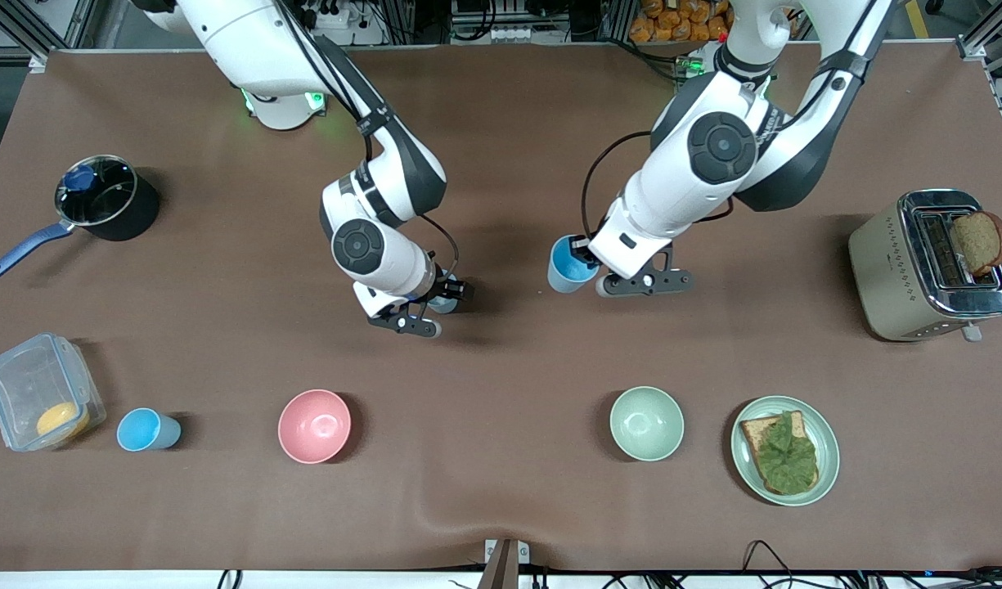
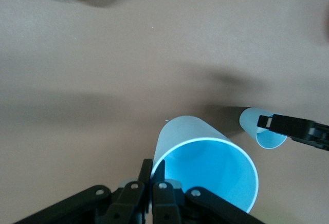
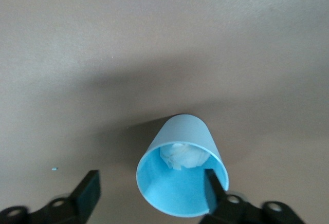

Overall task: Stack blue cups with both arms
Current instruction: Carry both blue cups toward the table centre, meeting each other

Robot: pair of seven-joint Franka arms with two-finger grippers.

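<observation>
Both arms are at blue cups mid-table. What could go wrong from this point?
1. The left gripper pinches only the rim of its cup, held tilted; it may slip or swing.
2. The right gripper is open around a cup with something white inside, which could block nesting.
3. The third cup sits beside the plastic container, crowding a later grasp.

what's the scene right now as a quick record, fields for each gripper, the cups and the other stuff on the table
left gripper: shut on the rim of a blue cup, mid-table
right gripper: open, fingers either side of a second cup, mid-table
third cup: between the clear container and pink bowl
stacked: none yet
other items: green bowl, plate with toast, toaster, pot
</observation>
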